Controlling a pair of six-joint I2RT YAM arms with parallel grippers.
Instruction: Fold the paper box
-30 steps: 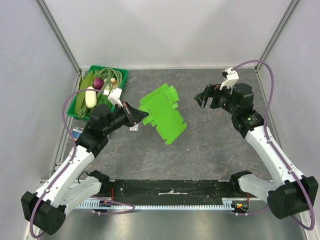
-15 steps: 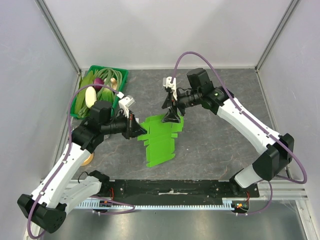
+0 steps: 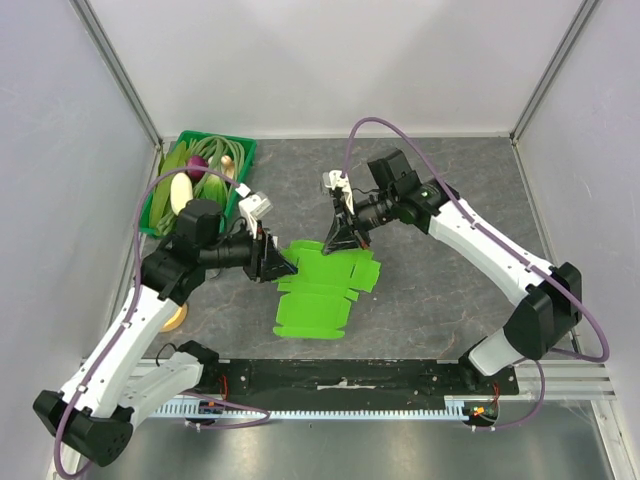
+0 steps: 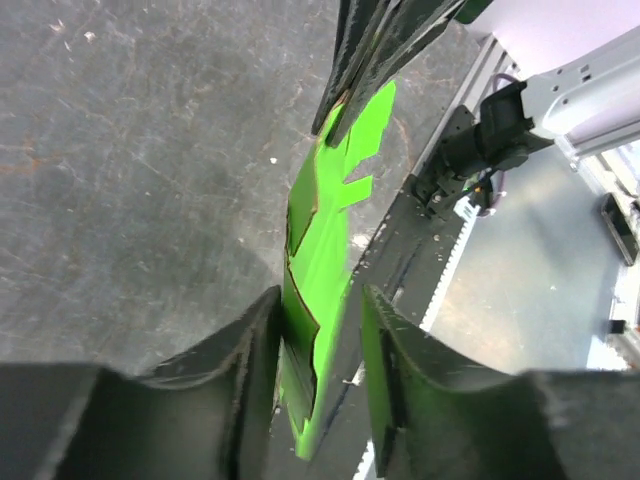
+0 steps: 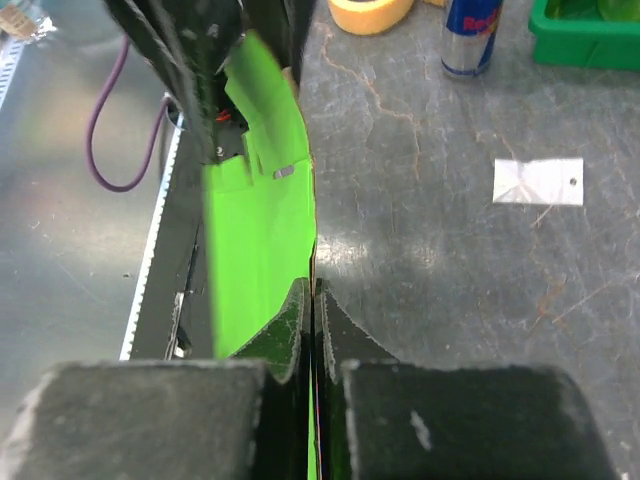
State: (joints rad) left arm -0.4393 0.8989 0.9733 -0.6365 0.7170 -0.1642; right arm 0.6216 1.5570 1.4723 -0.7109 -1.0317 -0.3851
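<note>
Near the middle of the dark grey stone-look desk [image 3: 440, 300]: a bright lime-green thin-card paper box [image 3: 318, 295], unfolded, flaps out. Pinched tight at its far edge by the right pincer [image 3: 338, 240], fully closed. Straddled at its left edge by the left pincer [image 3: 281, 268], fingers slightly apart, gap showing.

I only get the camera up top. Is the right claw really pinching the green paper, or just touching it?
Observer: Pinching. Its wrist camera shows the right gripper shut flat on the edge of the paper box.
Operator: And the left claw?
Observer: The left gripper is open. Its wrist camera shows the sheet edge-on between its fingers, with a gap on one side.
Operator: Is anything hiding by the left arm?
Observer: Yes. The right wrist camera shows a blue and silver can standing on the table near the green crate.
</note>
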